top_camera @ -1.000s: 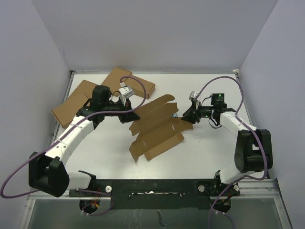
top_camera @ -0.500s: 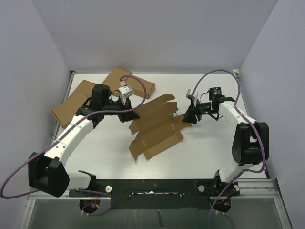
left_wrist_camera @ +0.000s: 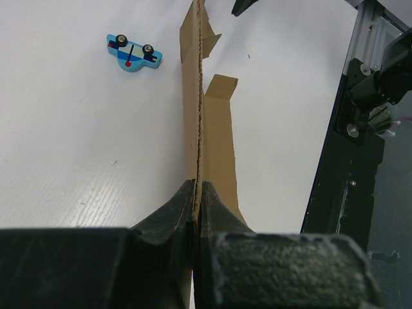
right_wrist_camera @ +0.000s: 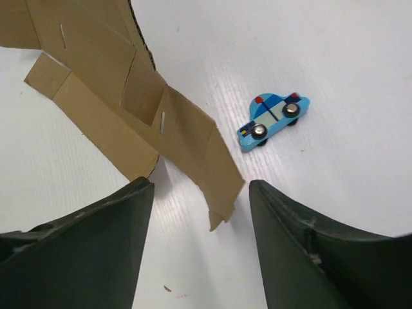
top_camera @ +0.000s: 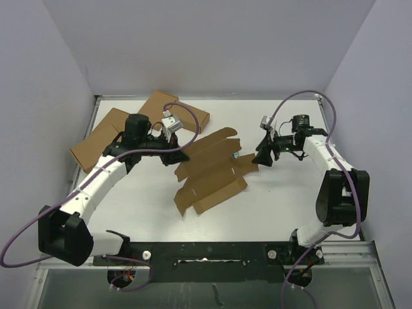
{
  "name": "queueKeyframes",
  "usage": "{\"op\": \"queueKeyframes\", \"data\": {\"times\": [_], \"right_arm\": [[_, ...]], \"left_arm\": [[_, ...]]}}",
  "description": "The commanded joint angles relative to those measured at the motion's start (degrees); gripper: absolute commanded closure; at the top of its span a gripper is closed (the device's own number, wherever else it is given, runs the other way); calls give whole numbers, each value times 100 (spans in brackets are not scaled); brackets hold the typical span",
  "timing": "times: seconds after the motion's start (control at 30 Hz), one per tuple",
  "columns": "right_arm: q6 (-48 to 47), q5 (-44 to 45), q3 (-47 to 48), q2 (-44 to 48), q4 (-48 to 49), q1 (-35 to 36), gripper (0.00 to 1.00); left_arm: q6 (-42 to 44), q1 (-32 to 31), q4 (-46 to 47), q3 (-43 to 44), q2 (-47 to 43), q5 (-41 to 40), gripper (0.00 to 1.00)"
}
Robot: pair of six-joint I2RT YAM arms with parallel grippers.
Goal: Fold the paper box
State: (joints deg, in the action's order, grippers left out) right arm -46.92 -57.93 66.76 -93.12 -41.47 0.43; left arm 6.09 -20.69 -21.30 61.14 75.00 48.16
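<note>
The paper box is a flat die-cut sheet in the middle of the table. Its long axis runs diagonally from the near left to the far right in the overhead view. The left gripper has its jaws pressed tight on the sheet's far-left edge, and that edge stands upright where it is pinched. The right gripper sits at the opposite, far-right end with its jaws apart and nothing between the pads. A pointed flap tip reaches into the gap ahead of them without touching either finger (so the right arm is the nearer one to that end flap). A grip there looks to need a short advance along the sheet's length.

A small blue toy car lies on its side just beside that flap, close to the right jaws' path. A cluster of brown cartons lies well apart at the far left.

From the left wrist the sheet shows edge-on, so its creases cannot be read. The left jaws cover the pinched edge from above. Both wrist views cut off the near end of the sheet.
</note>
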Motion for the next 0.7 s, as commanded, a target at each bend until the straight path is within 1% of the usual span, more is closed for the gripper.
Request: {"op": "queueKeyframes", "data": {"times": [0.0, 0.07, 0.13, 0.2, 0.3, 0.33, 0.4, 0.47, 0.53, 0.6, 0.67], "right_arm": [[434, 23, 55, 347, 512, -48, 35], [333, 254, 205, 88, 277, 25, 35], [191, 285, 457, -196, -15, 93, 35], [76, 329, 516, -318, -139, 176, 36], [-20, 426, 554, -364, -213, 301, 39], [-54, 434, 576, -398, -257, 309, 42], [-155, 430, 650, -450, -404, 310, 50], [-344, 375, 733, -493, -601, 311, 61], [-464, 294, 781, -492, -747, 317, 74], [-510, 239, 806, -464, -811, 317, 90], [-493, 215, 819, -413, -820, 318, 100]], "left_arm": [[119, -65, 49, 377, -313, 105, 100], [149, -83, 24, 417, -303, 108, 100], [164, -97, -9, 453, -289, 113, 100], [169, -111, -27, 466, -289, 114, 100], [197, -133, -57, 484, -293, 106, 100], [200, -139, -67, 486, -293, 104, 100], [215, -138, -84, 502, -293, 106, 100], [241, -140, -106, 517, -287, 93, 100], [267, -140, -119, 541, -284, 65, 100], [278, -137, -141, 570, -271, 34, 100], [259, -138, -155, 605, -267, -1, 100]]}}
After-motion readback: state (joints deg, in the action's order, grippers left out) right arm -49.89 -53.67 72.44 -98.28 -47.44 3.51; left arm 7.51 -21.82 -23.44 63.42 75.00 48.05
